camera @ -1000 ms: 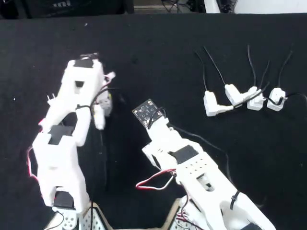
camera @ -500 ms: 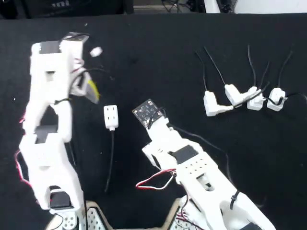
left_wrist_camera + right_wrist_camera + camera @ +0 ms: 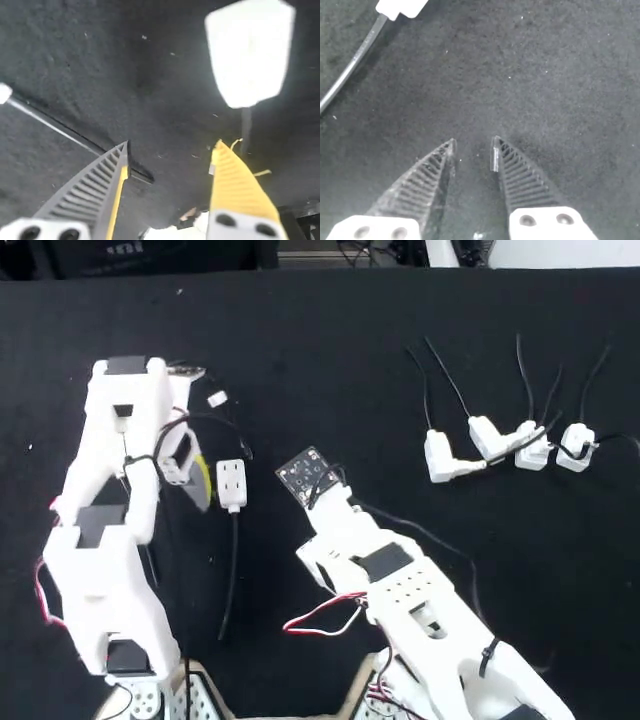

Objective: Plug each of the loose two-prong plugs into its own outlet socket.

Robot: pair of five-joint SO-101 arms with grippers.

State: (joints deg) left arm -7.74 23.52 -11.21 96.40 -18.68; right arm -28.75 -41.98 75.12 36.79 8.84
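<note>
Black cloth all over the counter. On it, one white socket, flat, with little slots on top. Lies just beside the left hand, on the side toward the right arm. Looks close to the hand's yellow finger; hard to tell if touching. Has a thin black cord running from its near end back toward the arm bases.

Left hand from its own wrist: spread wide, nothing between the fingers. One grey finger and one yellow one. Points down at bare cloth. Socket bright and blurry, a little way past the yellow tip. Thin black wire across the cloth near the grey tip.

Right hand: only a narrow gap between the two dark, ridged fingers. Holds nothing. Hangs over bare cloth, with a white end and a dark cord farther off.

Four white plugs in a row on the far right of the counter. Sit close together, each with a thin black wire trailing away from the arms. Well apart from the socket and from both hands. None in the socket.

Small white bit on the cloth near the left arm.
</note>
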